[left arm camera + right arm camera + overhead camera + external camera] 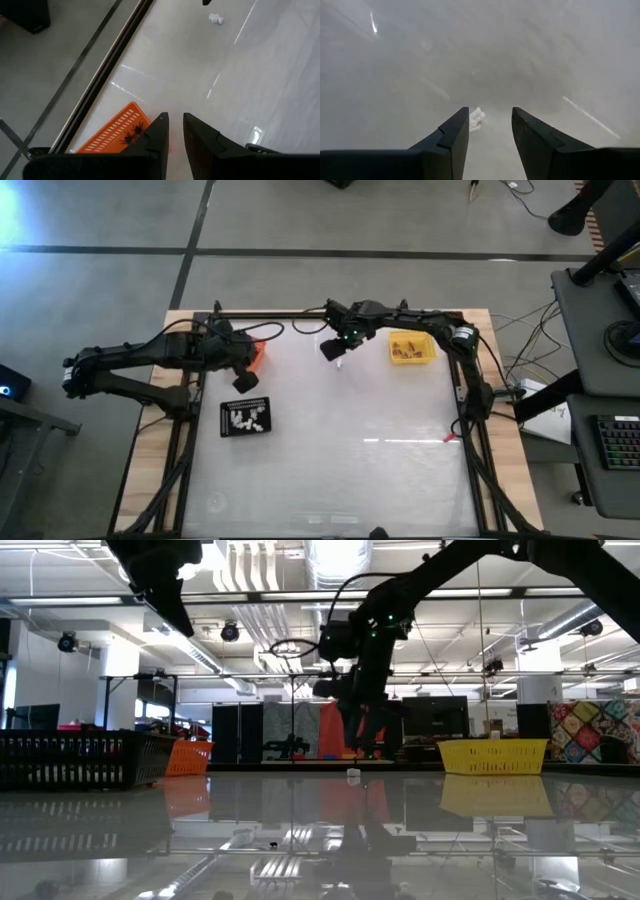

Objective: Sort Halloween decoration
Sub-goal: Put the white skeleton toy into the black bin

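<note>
Most little pieces already sit in my black tray (245, 418), yellow tray (412, 347) and orange tray (116, 131), and my right gripper (490, 131), fingers spread, hangs over one last white trinket (477, 117) on the table, while my left gripper (173, 131) waits, fingers nearly together.

Two dark, near-black jointed arms are seen from above, built of rounded housings linked by slimmer segments. Black cables are looped along the left arm (150, 360) and the right arm (420, 320). A small green light is shown on the right arm near its wrist. Each arm is ended in two flat, matte black, wedge-shaped fingers (455, 135) with plain, unmarked faces.
</note>
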